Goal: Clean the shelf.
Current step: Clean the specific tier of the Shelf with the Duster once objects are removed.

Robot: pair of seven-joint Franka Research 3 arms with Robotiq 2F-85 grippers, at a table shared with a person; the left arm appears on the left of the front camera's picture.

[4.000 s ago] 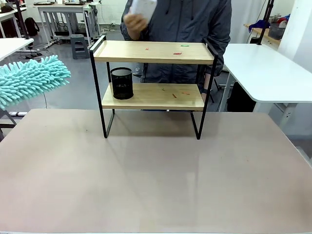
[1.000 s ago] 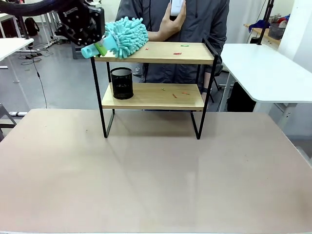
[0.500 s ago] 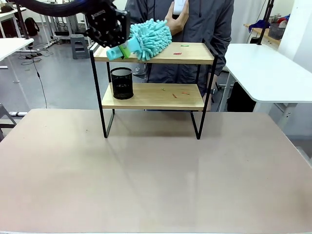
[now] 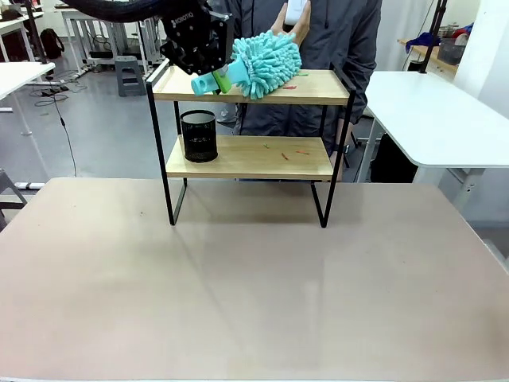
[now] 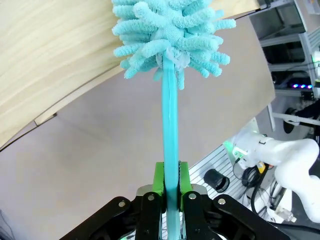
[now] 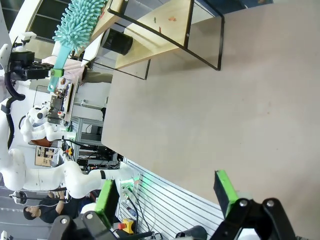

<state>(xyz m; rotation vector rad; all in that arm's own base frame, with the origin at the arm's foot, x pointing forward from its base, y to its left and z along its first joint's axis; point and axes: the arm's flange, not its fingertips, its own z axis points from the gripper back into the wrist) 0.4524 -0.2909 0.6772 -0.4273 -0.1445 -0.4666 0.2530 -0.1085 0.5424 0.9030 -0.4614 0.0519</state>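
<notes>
The brown bench (image 4: pixel 254 286) carries the shelf (image 4: pixel 238 157) at its far edge, with a person standing close behind it. The left tool (image 4: pixel 216 79) is clenched on the handle of a teal microfibre duster (image 4: pixel 269 62). The left wrist view shows the green pads (image 5: pixel 159 176) pinching the thin stem low down, well back from the fluffy head. That head lies on the top board, about mid-length. The right tool (image 6: pixel 165 194) hangs released over bare bench, well apart from the work. A black mesh pen cup (image 4: pixel 199 136) stands at the left of the lower board. Small red and green scraps (image 4: pixel 291 85) lie on the top board just right of the head, and more (image 4: pixel 284 155) dot the lower board. The stroke probably wants the head kept flat and lightly pressed, carrying the scraps toward the open front edge. It should stay clear of the person's hand (image 4: pixel 296 30) just behind.
</notes>
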